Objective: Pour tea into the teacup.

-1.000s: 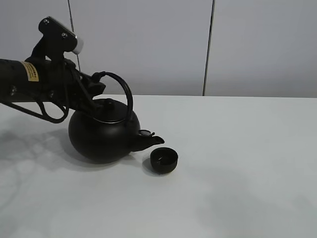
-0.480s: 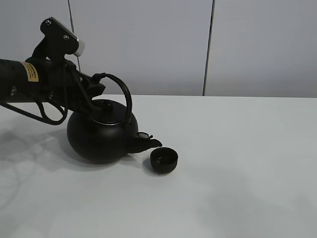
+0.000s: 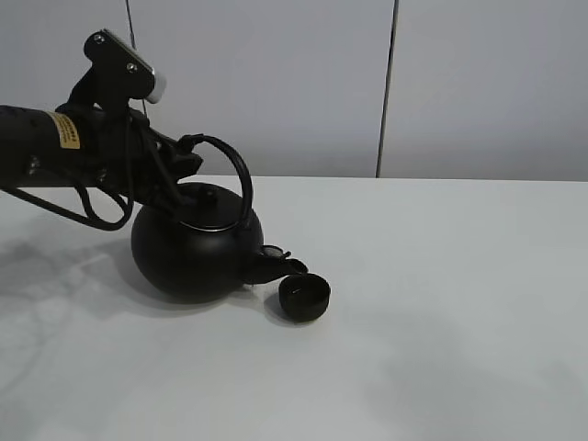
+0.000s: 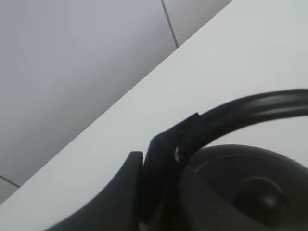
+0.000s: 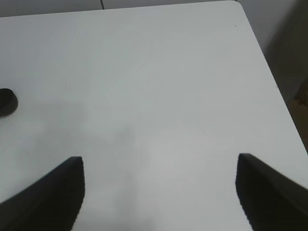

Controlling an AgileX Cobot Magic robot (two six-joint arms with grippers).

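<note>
You look mid-pour: the left claw (image 3: 186,152) is clamped on the kettle (image 3: 195,253) handle, and the spout (image 3: 278,266) dips just over the teacup (image 3: 304,299). The cup sits left of the middle of the counter (image 3: 459,303), well off its back edge. I can't see any tea, so the fill level's unknown. The right claw (image 5: 159,166) is wide open and empty, with loads of room toward the right edge.

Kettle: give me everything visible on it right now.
Round matte-black kettle, cast-iron look, with a domed lid and knob, a tall arched handle and a short spout. It is tipped toward the teacup, spout over the cup's near rim. The left gripper clamps the handle near its rear end. Whether its base touches the table cannot be told; no tea stream shows.
</note>
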